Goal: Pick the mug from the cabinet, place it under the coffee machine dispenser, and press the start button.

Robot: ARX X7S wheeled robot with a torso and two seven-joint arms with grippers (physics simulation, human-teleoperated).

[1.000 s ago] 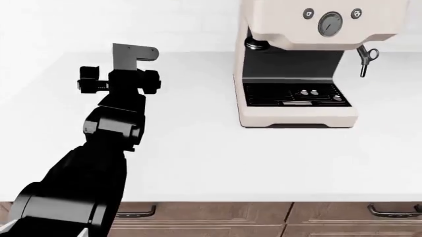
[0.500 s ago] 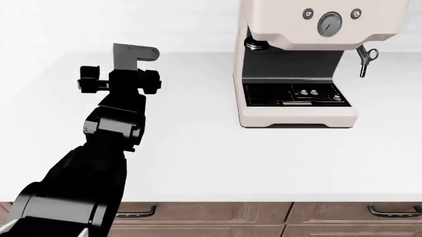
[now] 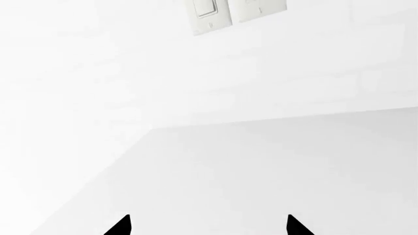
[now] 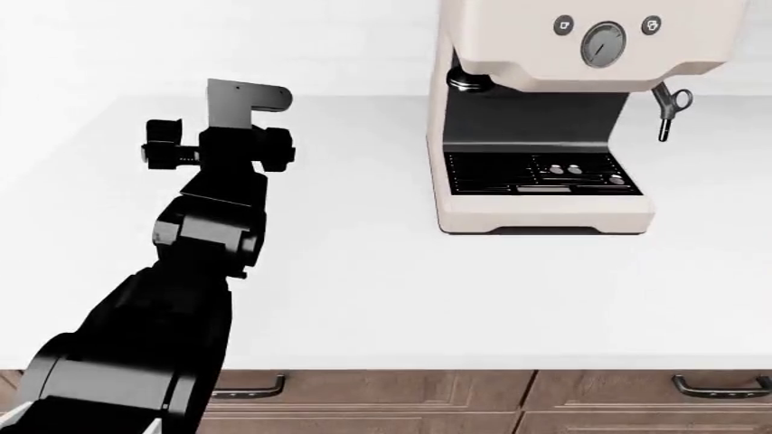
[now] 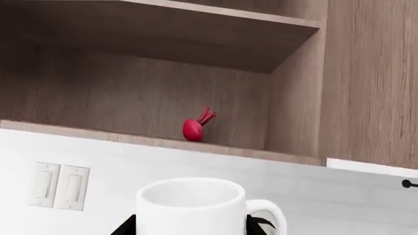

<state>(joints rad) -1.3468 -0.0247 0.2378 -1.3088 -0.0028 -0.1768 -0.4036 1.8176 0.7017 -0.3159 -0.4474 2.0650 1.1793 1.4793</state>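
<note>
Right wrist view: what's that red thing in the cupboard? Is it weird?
A bit. A small red radish-like thing sits alone on the open cabinet shelf, behind the white mug between the right gripper's jaws.

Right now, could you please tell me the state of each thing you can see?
mug: upright, between the right tool's fingers, out of the cabinet.
left tool: open, empty, above the counter.
coffee machine: drip tray bare, nothing under the dispenser.
cabinet: open.
</note>
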